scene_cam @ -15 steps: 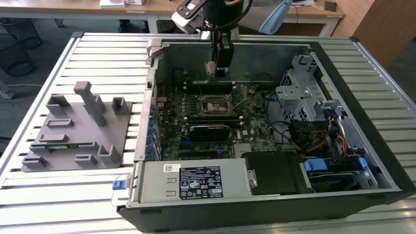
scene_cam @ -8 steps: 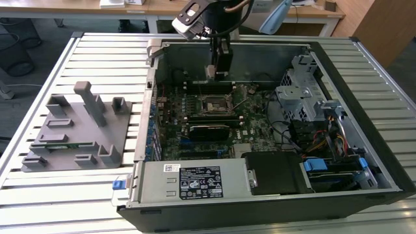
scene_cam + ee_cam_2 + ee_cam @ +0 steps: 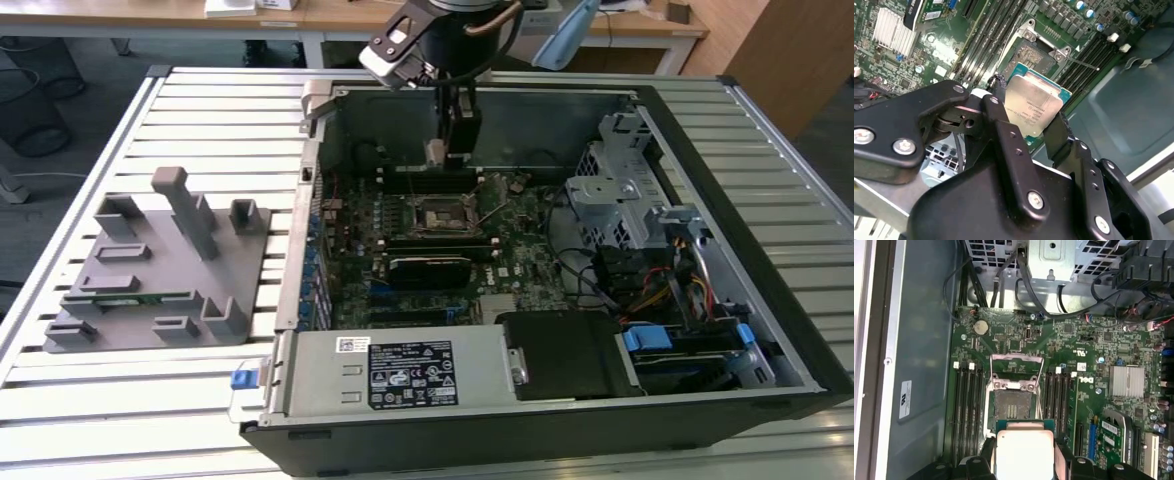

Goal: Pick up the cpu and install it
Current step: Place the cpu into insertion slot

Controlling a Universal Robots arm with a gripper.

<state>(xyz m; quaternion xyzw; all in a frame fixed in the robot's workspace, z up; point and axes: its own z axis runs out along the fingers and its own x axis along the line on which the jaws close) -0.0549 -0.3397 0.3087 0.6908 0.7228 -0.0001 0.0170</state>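
**CPU held over the open socket, not yet seated**

The hand (image 3: 1030, 114) is clenched on the cpu (image 3: 1035, 100), its two black fingers (image 3: 1004, 125) pressing opposite edges of the chip, the pale metal top facing the cameras. In the exterior view the hand (image 3: 451, 140) hangs inside the open computer case (image 3: 694, 130), above the motherboard (image 3: 514, 250) and clear of it. In the first wrist view the cpu (image 3: 1024, 452) sits just beside the socket (image 3: 1011, 407), whose metal frame (image 3: 1017, 359) looks swung open with the contact bed bare.

Outside the case, the grey tray (image 3: 80, 335) lies on the slatted bench (image 3: 200, 100), a green memory stick (image 3: 127, 297) in it.

I judge the pick-up done and the carry to the socket in hand. Seating calls for the chip square, level and centred over the bed.
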